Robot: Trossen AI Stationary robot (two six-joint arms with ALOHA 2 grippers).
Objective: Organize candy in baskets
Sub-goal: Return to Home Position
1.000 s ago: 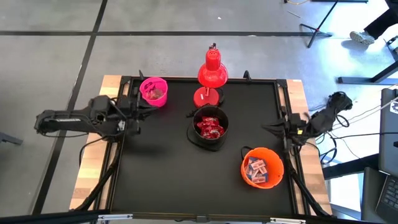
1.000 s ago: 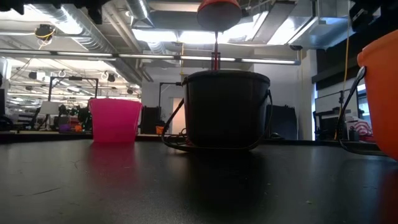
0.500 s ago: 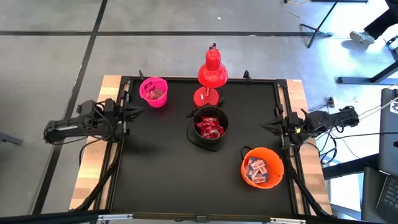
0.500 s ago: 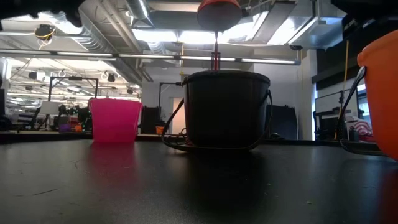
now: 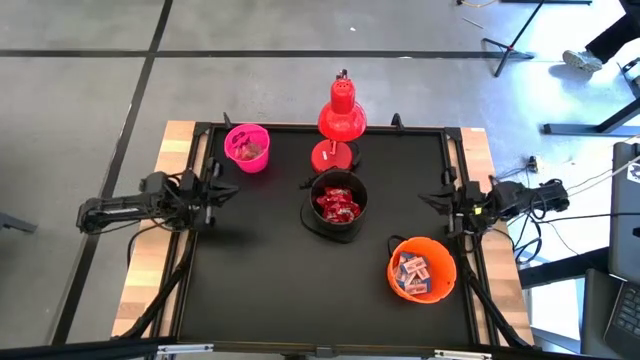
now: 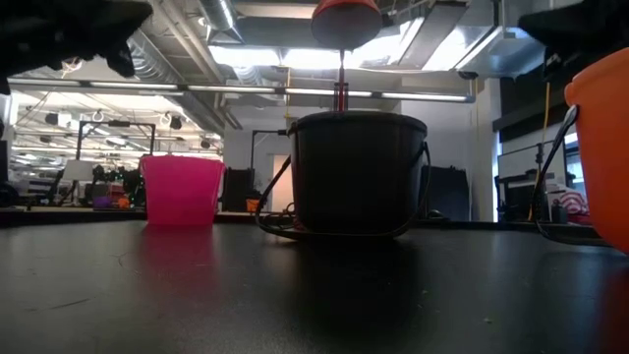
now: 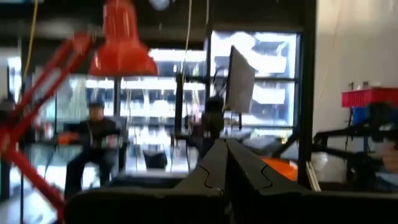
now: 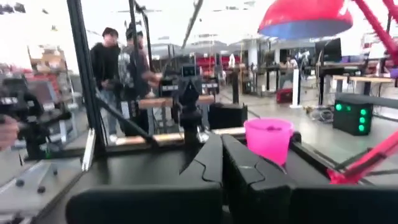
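Note:
Three baskets stand on the black table. The pink basket (image 5: 247, 147) (image 8: 268, 138) holds dull candy (image 5: 251, 152). Red candy (image 5: 337, 205) fills the black basket (image 5: 337, 224) (image 6: 359, 172). In the orange basket (image 5: 440, 252) (image 6: 600, 147) lies white-and-blue candy (image 5: 412, 272). My left gripper (image 5: 232, 190) (image 7: 227, 155) is shut and holds nothing; it hangs at the table's left edge, on the near side of the pink basket. My right gripper (image 5: 425, 197) (image 8: 221, 146) is shut and holds nothing; it hangs at the right edge, on the far side of the orange basket.
A red desk lamp (image 5: 341, 118) stands at the far edge, just behind the black basket, and its shade shows in both wrist views (image 7: 121, 53) (image 8: 305, 17). People (image 8: 118, 62) stand in the room beyond the table. Bare black table (image 5: 260, 280) lies at the near left.
Both arms have drawn back and sunk toward their own table edges. My left gripper has gone away from the pink basket toward the near edge and down. My right arm has swung round and straightened at the right edge. Both grippers stayed shut.

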